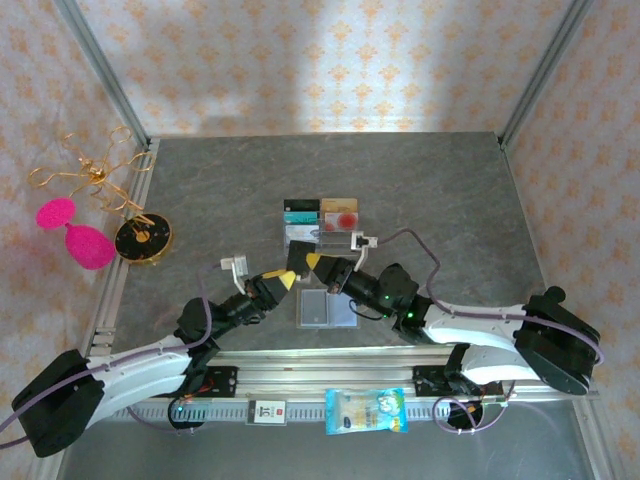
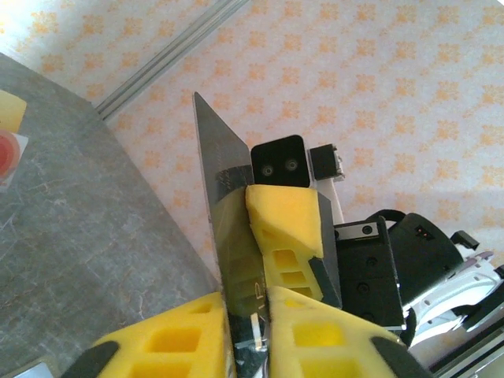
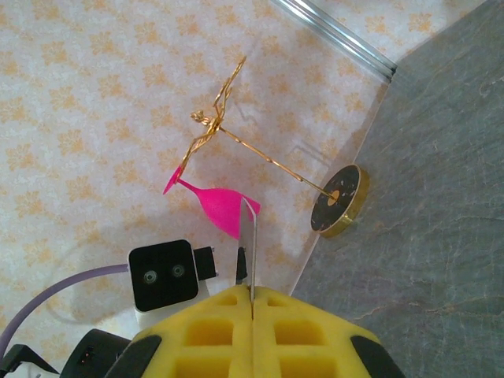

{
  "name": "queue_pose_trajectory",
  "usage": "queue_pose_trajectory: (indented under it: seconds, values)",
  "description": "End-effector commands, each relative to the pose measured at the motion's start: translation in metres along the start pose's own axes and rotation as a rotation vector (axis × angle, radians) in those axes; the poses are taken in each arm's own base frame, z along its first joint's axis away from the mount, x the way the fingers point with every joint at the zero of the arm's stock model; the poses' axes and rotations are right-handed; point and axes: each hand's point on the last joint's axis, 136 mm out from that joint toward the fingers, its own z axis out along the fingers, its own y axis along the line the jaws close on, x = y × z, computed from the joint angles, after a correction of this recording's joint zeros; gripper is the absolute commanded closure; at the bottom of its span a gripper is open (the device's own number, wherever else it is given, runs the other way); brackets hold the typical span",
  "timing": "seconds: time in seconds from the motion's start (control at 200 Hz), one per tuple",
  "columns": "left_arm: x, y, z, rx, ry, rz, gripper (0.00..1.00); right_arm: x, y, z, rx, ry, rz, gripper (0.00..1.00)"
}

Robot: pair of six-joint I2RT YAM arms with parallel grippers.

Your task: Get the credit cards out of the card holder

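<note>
So: dark credit card point(image 1: 297, 258) pinched from both sides, off the table point(image 1: 450, 220).
Left gripper point(image 1: 284, 280) is clamped on one edge, right gripper point(image 1: 316, 262) clamped on the opposite edge. Card holder point(image 1: 326, 309) lies open just near-side of them; other cards point(image 1: 340, 212) sit behind.

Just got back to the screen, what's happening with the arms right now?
The left gripper and the right gripper are both shut on one dark card, held in the air between them. The card holder lies open on the table just below. Other cards lie farther back.
</note>
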Motion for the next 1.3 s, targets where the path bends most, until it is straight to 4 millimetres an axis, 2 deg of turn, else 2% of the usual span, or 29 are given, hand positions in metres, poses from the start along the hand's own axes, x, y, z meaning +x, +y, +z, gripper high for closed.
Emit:
queue_pose_trajectory:
  seconds: [0.0, 0.07, 0.095, 0.15, 0.185, 0.25, 0.345, 0.405, 0.466, 0.556, 0.611, 0.791, 0.871, 1.056, 1.136, 1.291]
  values:
    - [-0.012, -0.009, 0.002, 0.031, -0.038, 0.032, 0.89, 0.003, 0.003, 0.003, -0.003, 0.012, -0.006, 1.0]
    - [-0.012, -0.005, 0.004, 0.008, -0.031, 0.038, 1.0, 0.005, -0.001, 0.002, 0.024, 0.027, -0.02, 1.0]
    - [-0.012, -0.003, 0.005, -0.003, -0.026, 0.039, 1.0, 0.005, -0.001, 0.001, 0.032, 0.031, -0.027, 1.0]
    - [-0.013, -0.002, 0.006, -0.008, -0.014, 0.048, 1.0, 0.006, -0.012, 0.0, 0.096, 0.051, -0.056, 0.83]
    - [-0.013, -0.001, 0.007, -0.018, -0.003, 0.052, 1.0, -0.002, -0.01, -0.005, 0.117, 0.048, -0.076, 0.73]
    - [-0.012, 0.001, 0.012, -0.045, 0.035, 0.086, 1.0, -0.015, -0.018, -0.017, 0.154, 0.045, -0.094, 0.65]
    - [-0.011, 0.003, 0.022, -0.105, 0.104, 0.167, 1.0, -0.039, -0.035, -0.041, 0.215, 0.0, -0.091, 0.63]
    - [-0.012, 0.012, 0.028, -0.194, 0.164, 0.233, 1.0, -0.051, -0.045, -0.054, 0.254, -0.023, -0.087, 0.63]
    - [-0.017, 0.022, 0.033, -0.3, 0.229, 0.327, 1.0, -0.057, -0.054, -0.063, 0.285, -0.022, -0.078, 0.64]
    - [-0.031, 0.023, 0.042, -0.367, 0.29, 0.485, 1.0, -0.058, -0.067, -0.069, 0.308, -0.002, -0.058, 0.64]
    - [-0.048, 0.019, 0.049, -0.39, 0.302, 0.589, 1.0, -0.06, -0.076, -0.072, 0.33, 0.002, -0.049, 0.65]
    - [-0.108, 0.027, 0.068, -0.405, 0.435, 0.834, 1.0, -0.074, -0.091, -0.077, 0.333, -0.011, -0.008, 0.66]
    - [-0.107, 0.031, 0.073, -0.313, 0.566, 0.943, 1.0, -0.078, -0.097, -0.077, 0.343, -0.009, 0.002, 0.67]
    - [-0.126, 0.046, 0.086, -0.23, 0.706, 1.039, 1.0, -0.087, -0.115, -0.084, 0.377, -0.021, 0.034, 0.68]
    - [-0.123, 0.054, 0.088, -0.184, 0.759, 1.051, 1.0, -0.093, -0.124, -0.087, 0.404, -0.025, 0.043, 0.68]
    - [-0.107, 0.084, 0.086, -0.144, 0.884, 1.072, 1.0, -0.104, -0.14, -0.091, 0.449, -0.036, 0.065, 0.68]
